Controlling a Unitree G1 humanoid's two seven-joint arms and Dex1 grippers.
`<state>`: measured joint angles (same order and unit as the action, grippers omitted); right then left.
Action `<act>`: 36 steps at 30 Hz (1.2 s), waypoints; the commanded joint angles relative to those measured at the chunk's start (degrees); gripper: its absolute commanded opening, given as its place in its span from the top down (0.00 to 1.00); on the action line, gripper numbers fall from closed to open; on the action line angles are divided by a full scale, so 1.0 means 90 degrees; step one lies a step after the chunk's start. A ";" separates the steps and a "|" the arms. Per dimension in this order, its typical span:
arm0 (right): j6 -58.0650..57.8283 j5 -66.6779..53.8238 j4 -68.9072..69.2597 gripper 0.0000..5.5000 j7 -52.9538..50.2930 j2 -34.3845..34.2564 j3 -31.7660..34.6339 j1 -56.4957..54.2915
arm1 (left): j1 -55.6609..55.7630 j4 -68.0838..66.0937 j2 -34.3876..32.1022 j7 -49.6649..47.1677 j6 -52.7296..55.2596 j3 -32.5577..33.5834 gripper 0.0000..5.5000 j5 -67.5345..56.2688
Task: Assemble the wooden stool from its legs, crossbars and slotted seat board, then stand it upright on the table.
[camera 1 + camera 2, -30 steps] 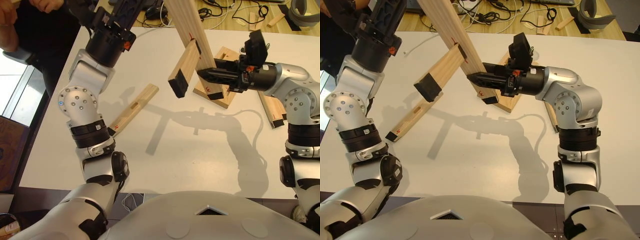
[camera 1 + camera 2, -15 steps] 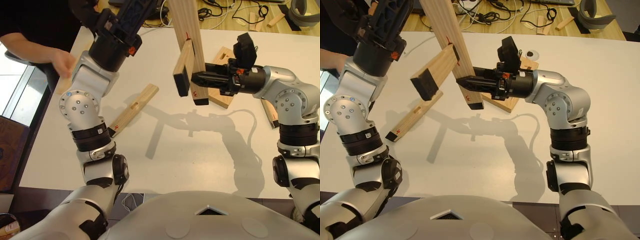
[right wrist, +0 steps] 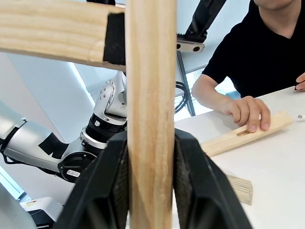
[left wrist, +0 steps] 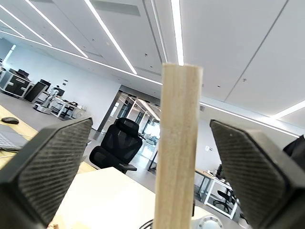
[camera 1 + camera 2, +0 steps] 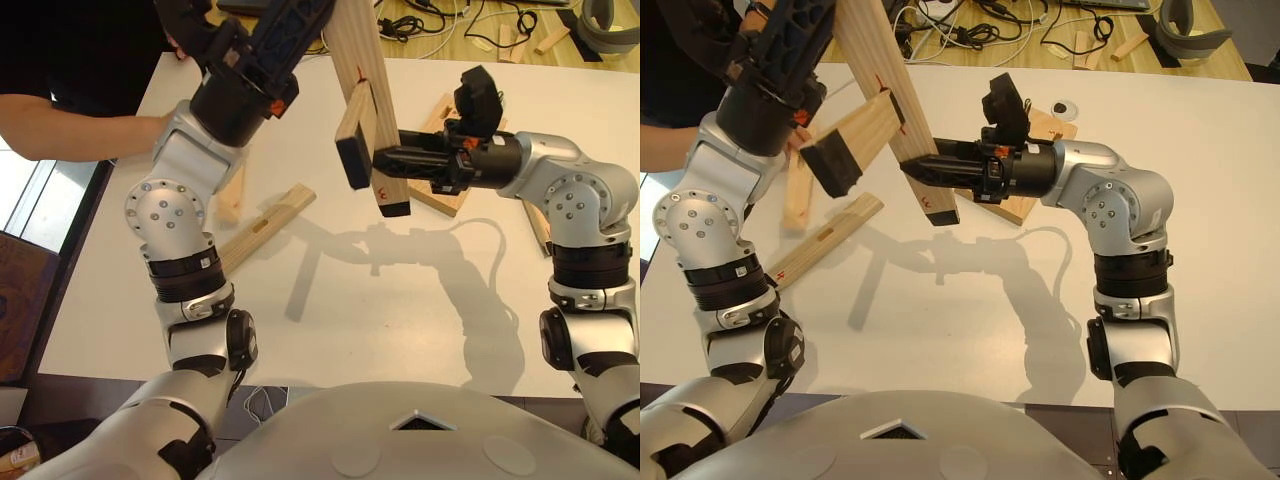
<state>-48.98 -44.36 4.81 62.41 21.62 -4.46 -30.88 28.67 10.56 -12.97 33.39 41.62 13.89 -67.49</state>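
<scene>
**Item:** leg with 1 crossbar socketed into it, held tilted in the air over the table, toward its far edge.

**Right gripper**: clamped on the leg's lower part, both pads bearing on the wood.

**Left gripper**: spread wide about the leg's upper end, with 2 pads clear of it on either side.

**Seat board**: lies flat toward the far edge, below the right arm.

**Loose leg**: lies flat toward the left edge.

**Handling:** the right grip alone carries the piece, so it should be firm. Close the left squarely on the leg before any turning, and see that the crossbar does not work out of its socket.
</scene>
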 commanded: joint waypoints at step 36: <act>-0.0386 -0.0120 0.0318 0.82 0.0713 0.0813 -0.0114 0.0263 | -0.0571 0.0036 -0.1568 0.2053 0.0271 -0.0899 0.80 0.0898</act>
<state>-52.89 -44.14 6.98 68.67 28.66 -6.51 -27.29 25.12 10.00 -25.15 50.82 42.96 8.46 -63.05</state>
